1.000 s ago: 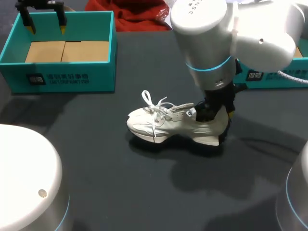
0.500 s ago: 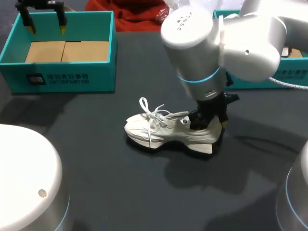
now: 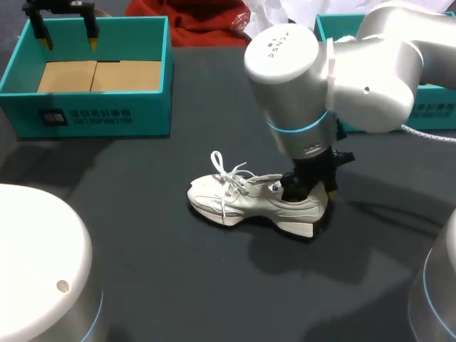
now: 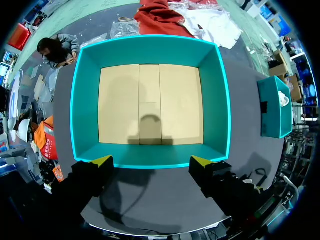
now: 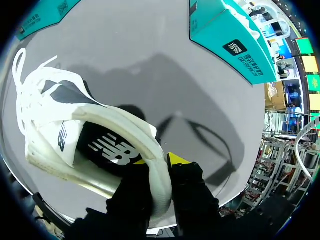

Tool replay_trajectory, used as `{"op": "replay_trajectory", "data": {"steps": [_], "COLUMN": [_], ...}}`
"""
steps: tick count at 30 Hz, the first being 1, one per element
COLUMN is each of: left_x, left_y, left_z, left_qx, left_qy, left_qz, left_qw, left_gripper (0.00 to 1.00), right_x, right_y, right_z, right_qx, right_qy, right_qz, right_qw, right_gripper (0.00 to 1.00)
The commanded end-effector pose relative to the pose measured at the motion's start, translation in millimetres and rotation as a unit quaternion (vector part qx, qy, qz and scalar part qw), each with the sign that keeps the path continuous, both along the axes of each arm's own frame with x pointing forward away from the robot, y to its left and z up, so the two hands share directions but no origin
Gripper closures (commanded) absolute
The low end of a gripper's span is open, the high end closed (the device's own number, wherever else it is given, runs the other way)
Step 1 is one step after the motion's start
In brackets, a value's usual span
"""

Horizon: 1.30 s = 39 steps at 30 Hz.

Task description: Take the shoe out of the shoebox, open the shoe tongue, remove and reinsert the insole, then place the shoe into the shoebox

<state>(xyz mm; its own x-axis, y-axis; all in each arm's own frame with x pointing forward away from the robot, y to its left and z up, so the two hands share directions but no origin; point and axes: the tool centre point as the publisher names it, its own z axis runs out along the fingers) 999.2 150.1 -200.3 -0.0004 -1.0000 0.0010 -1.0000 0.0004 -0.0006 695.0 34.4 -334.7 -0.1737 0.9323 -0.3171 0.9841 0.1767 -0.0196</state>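
An open teal card shoebox [image 3: 100, 117] w/ a brown floor sits at the far left. A second teal box [image 3: 427, 107] sits at the far right, well apart from it. The L tool [image 3: 65, 25] hangs over the shoebox's [image 4: 150, 42] edge. That L tool [image 4: 152, 162] has its yellow tips apart & holds nothing. The big white R arm [image 3: 335, 71] comes in from the right & hides some of the surface behind it.

The dark grey surface [image 3: 142, 249] is flat & plain.

The white lace-up shoe [image 3: 242, 203] is held just above the surface near the middle, toe to the left, well apart from both boxes. The R tool [image 3: 310, 187] is at its heel. Close up, the R tool [image 5: 157, 162] is clamped on the back rim of the shoe [image 5: 55, 125]: one finger inside, one outside.
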Motion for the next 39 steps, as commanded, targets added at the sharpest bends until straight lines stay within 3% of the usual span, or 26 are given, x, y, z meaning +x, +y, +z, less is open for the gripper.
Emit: {"op": "replay_trajectory", "data": {"steps": [1, 20, 22, 23, 28, 37, 39], "left_x": [0.2, 0.2, 0.2, 0.2, 0.2, 0.2, 0.2], "left_y": [0.0, 0.0, 0.0, 0.0, 0.0, 0.0, 0.0], "left_z": [0.2, 0.2, 0.2, 0.2, 0.2, 0.2, 0.2], "left_qx": [0.0, 0.0, 0.0, 0.0, 0.0, 0.0, 0.0], "left_qy": [0.0, 0.0, 0.0, 0.0, 0.0, 0.0, 0.0], "left_qz": [0.0, 0.0, 0.0, 0.0, 0.0, 0.0, 0.0], "left_qw": [1.0, 1.0, 1.0, 1.0, 1.0, 1.0, 1.0], "left_gripper": [0.0, 0.0, 0.0, 0.0, 0.0, 0.0, 0.0], "right_x": [-1.6, -7.7, -8.6, -9.3, -11.4, -15.9, -15.8], "right_y": [-1.1, 9.3, 9.4, 9.5, 8.0, 7.2, 6.9], "right_z": [-8.6, -22.7, -21.5, -20.2, -17.6, -6.8, -1.7], "right_qx": [0.01, 0.031, 0.032, 0.032, 0.033, 0.034, 0.035], "right_qy": [0.0, 0.005, 0.005, 0.005, 0.003, -0.001, 0.0], "right_qz": [0.0, 0.0, -0.002, -0.003, -0.009, -0.018, -0.02], "right_qw": [1.0, 1.0, 0.999, 0.999, 0.999, 0.999, 0.999], "right_gripper": [1.0, 1.0, 0.7, 0.66, 0.65, 0.51, 0.38]}}
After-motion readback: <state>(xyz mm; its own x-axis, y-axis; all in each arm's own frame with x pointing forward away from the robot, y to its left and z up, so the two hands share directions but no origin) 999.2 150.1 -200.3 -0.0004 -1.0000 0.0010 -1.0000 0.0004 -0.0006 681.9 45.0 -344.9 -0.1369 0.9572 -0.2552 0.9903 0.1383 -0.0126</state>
